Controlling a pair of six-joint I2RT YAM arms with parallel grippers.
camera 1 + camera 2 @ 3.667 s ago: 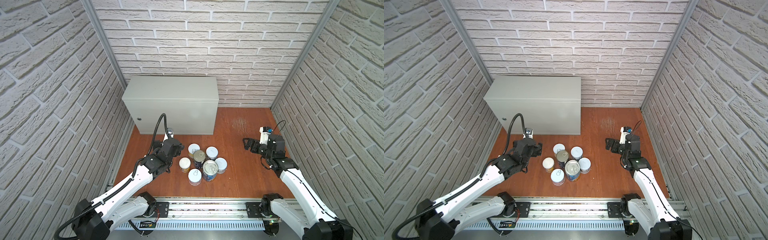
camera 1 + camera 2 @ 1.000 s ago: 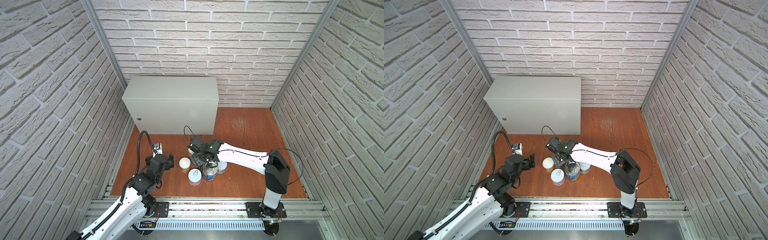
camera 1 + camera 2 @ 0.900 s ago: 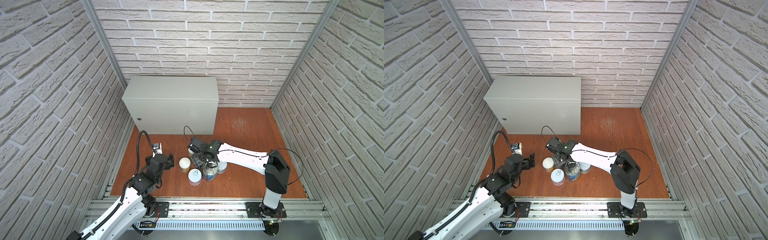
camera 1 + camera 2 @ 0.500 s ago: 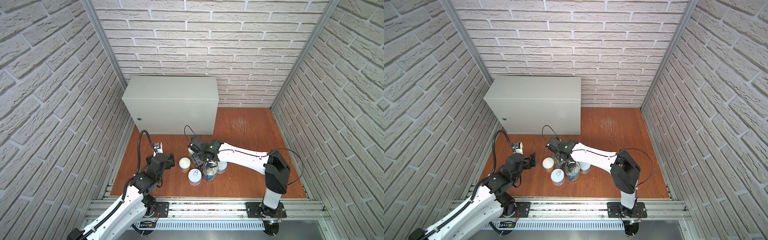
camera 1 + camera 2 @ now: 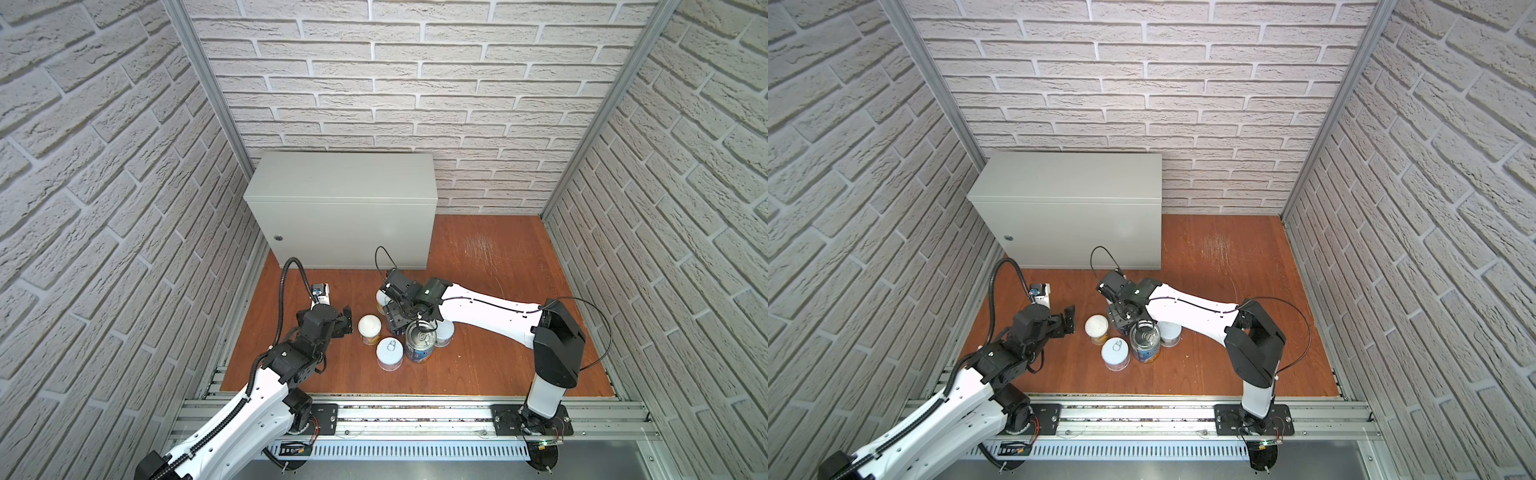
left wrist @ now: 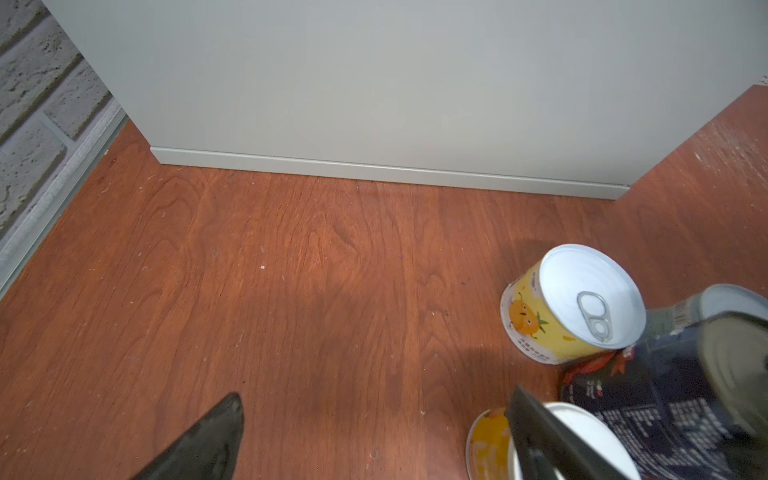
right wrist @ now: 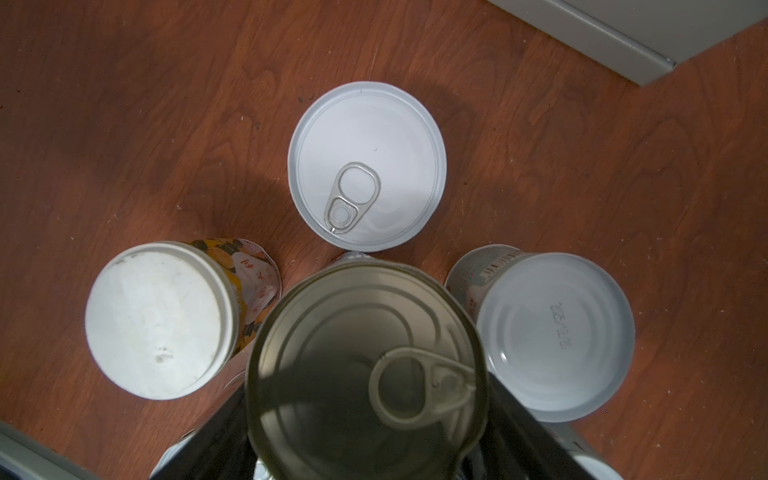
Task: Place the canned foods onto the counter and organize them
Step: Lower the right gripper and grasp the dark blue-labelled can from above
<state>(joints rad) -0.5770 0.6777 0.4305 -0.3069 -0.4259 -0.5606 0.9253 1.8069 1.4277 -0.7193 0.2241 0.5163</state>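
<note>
right gripper clamped on blue can; lift straight up (neighbours crowd close), then carry to counter. left gripper spread wide, empty.

Floor: reddish-brown wood-grain boards, seen in both top views; pale scuffed patch at approx 1 o'clock from floor's centre, streaks running front-to-back; small whitish specks on the boards in left wrist view; soft dark shadows on the grain in right wrist view. Walls are white faux-brick panels; back wall at 12 o'clock; 9 o'clock wall; 3 o'clock wall. Alu corner posts: 11 o'clock post & 1 o'clock post, both leaning outward toward frame top. Grooved metal rail runs across 6 o'clock along floor's front edge; slotted grey strip on its 6 o'clock side. Grey skirting strip sits betw floor & brick in left wrist view.
</note>
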